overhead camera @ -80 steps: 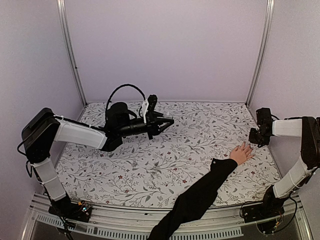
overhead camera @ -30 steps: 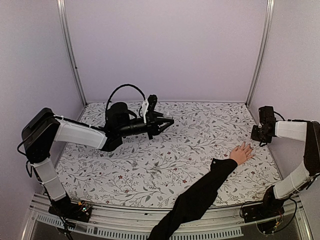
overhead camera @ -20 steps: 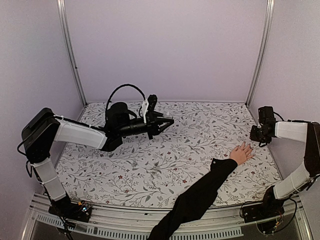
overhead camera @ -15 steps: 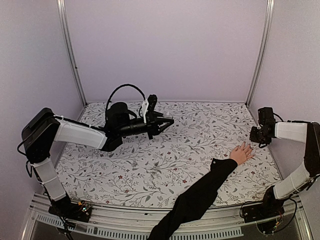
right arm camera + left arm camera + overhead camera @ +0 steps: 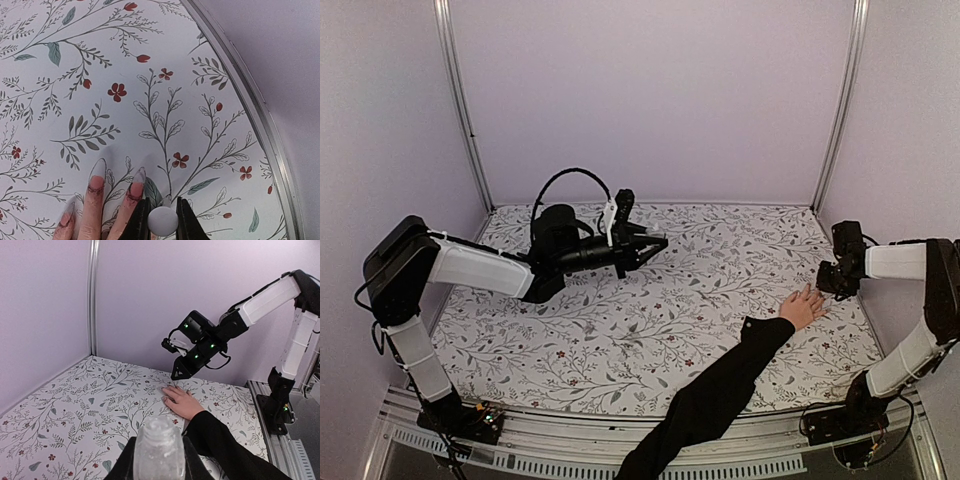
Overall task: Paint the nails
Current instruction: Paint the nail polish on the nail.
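The right jaws are closed on a small white round knob (image 5: 162, 220), seen end-on in the right wrist view; I take it for the top of the polish brush, though the bristle end is hidden beneath it. The left jaws are likewise closed, gripping a pale translucent bottle (image 5: 159, 452) that they hold above the tabletop (image 5: 650, 320), well apart from the work. The nails (image 5: 98, 165) belong to a hand (image 5: 802, 308) lying flat on the tabletop with fingers spread, at the end of a long black sleeve (image 5: 720, 390). From the right jaws the nearest nail lies just beside the left-hand jaw and a little ahead of it; the next one sits further to that same side, and a third is only partly in view at the lower edge. The fingers run lengthwise roughly along the direction the right jaws face, tips pointing away from the camera, so each nail's long axis follows that line. Reddish smudges show on the skin behind two nails, while the nails themselves look pale. The right arm (image 5: 895, 262) is plainly the nearer; the left arm (image 5: 480, 268) is far across the tabletop. My judgement is that the coming move needs a short sideways shift toward the nearest nail and a gentle lowering, with strokes drawn along the finger.
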Available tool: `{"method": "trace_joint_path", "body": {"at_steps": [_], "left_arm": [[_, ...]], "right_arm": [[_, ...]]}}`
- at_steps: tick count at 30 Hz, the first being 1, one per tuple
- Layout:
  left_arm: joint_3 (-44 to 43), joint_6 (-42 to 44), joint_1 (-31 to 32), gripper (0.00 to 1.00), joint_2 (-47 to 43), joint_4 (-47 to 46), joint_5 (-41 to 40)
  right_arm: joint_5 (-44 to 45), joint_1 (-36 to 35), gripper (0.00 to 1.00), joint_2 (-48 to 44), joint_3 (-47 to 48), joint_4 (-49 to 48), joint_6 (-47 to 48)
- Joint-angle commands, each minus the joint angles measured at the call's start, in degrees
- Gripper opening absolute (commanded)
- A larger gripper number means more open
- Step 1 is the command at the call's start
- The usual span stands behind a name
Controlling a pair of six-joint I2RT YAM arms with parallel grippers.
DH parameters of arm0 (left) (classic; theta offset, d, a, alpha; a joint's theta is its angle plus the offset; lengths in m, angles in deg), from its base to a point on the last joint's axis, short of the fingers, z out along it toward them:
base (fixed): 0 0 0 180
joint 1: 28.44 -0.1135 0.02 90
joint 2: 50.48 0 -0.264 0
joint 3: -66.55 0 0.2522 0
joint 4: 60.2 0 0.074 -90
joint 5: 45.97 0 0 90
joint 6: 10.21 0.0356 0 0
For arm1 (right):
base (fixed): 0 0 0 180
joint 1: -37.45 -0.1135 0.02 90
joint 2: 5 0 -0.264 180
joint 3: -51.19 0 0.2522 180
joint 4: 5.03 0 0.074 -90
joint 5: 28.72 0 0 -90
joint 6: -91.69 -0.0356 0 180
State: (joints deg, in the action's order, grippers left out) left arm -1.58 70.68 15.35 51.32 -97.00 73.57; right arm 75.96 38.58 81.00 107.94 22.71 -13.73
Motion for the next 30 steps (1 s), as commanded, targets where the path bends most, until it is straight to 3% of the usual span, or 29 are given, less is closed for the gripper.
{"method": "trace_joint_path", "body": {"at_steps": [1, 30], "left_arm": [[0.32, -0.17, -0.69, 0.0, -0.81, -1.9, -0.01], [0.65, 0.19, -0.68, 0.0, -1.16, -1.69, -0.29]], "right_arm": [[1.71, -0.23, 0.0, 1.32, 0.23, -1.14, -0.02], [3.51, 0.11, 0.0, 1.81, 5.5, -2.35, 2.23]]}}
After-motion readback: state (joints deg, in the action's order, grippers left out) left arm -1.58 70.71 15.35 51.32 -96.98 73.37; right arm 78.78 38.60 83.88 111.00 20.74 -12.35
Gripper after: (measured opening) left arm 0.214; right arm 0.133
